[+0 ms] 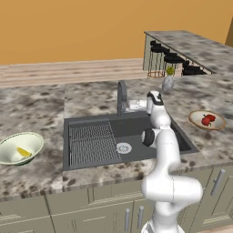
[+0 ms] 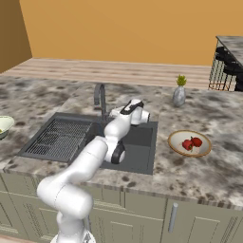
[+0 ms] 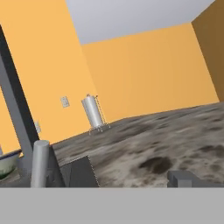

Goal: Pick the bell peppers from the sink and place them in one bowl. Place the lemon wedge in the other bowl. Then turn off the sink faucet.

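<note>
Tool (image 1: 135,105) wide open, empty, just beside faucet (image 1: 121,97). Right of faucet: peppers (image 1: 208,119) in tan bowl (image 1: 219,124). Left: lemon wedge (image 1: 23,152) in green bowl (image 1: 34,140).

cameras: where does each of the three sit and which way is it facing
Left base view: behind the arm to its left, looking forward and down at the sink; the arm rises at lower right, and the green bowl holds the lemon wedge.
Right base view: behind to its right; the arm rises at lower left.
Hand view: on the hand, looking level across the counter to the orange wall, beside the faucet.
Both base views share sink, faucet and the tan bowl with bell peppers.
</note>
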